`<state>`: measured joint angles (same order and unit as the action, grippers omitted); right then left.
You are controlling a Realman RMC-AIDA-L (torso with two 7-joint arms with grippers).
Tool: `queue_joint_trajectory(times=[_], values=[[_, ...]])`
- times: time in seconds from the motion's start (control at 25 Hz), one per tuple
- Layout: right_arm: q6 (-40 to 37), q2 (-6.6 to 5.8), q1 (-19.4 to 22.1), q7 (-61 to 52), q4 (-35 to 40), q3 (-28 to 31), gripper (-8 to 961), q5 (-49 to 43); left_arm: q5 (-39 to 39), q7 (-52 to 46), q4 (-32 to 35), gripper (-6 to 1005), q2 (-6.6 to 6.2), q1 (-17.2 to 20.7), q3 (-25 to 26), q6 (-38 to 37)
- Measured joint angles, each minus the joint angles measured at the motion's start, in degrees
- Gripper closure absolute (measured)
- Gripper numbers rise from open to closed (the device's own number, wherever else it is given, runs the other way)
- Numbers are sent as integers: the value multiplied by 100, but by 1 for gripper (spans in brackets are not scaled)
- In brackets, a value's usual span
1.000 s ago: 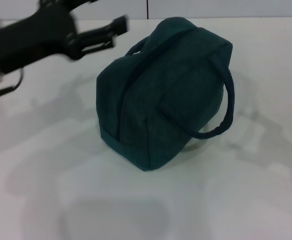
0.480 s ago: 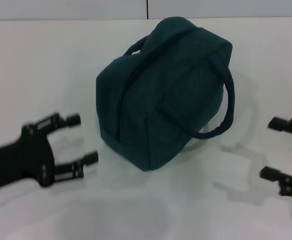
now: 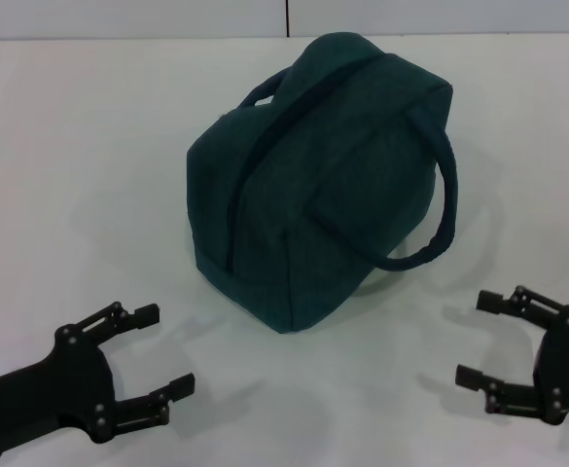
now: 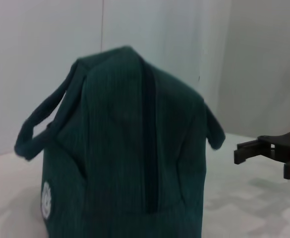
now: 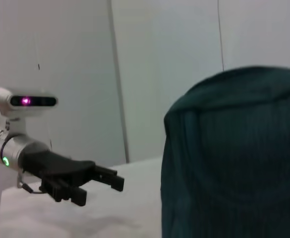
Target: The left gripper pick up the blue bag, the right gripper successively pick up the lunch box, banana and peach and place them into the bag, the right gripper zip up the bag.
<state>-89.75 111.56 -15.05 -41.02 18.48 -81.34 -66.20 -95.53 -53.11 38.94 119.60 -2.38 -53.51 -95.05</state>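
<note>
A white table [image 3: 89,175] backed by pale wall panels holds one blue bag [image 3: 313,175], zipped shut, both handles showing. It sits ahead of and between two grippers: the left gripper [image 3: 167,355] and right gripper [image 3: 479,339], each with jaws spread wide, holding nothing.
</note>
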Motion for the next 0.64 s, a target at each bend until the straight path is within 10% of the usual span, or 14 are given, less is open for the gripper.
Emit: queue_joint_trajectory(times=[0.64], values=[[152, 118, 17, 6, -3, 5, 79, -43, 20, 138, -65, 106, -25, 11, 15, 29]])
